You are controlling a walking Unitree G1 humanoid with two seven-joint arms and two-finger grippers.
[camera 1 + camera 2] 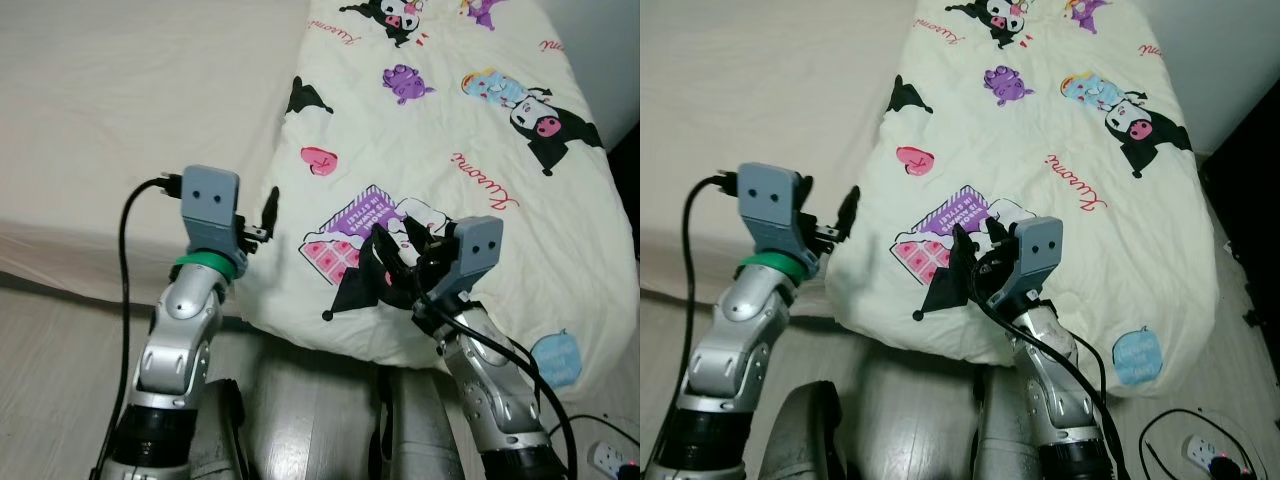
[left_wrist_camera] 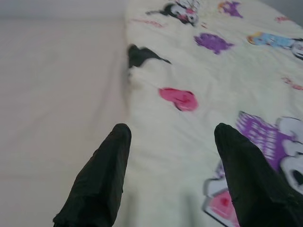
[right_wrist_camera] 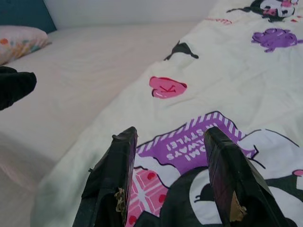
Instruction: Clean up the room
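Observation:
A cream blanket (image 1: pixel 450 130) printed with cartoon characters covers the right side of the bed and hangs over its near edge. My left gripper (image 1: pixel 262 225) is open at the blanket's left border, its fingers (image 2: pixel 102 175) straddling the line where blanket meets sheet. My right gripper (image 1: pixel 398 245) is open low over the blanket's near end. Its fingers (image 3: pixel 118 175) sit on either side of a purple and pink print (image 3: pixel 189 142). Neither gripper holds anything.
The bare beige sheet (image 1: pixel 130 110) fills the bed's left half. A floral pillow (image 3: pixel 21 40) lies at the far end by a teal headboard (image 3: pixel 23 13). A power strip (image 1: pixel 1210 462) and cables lie on the wooden floor at my right.

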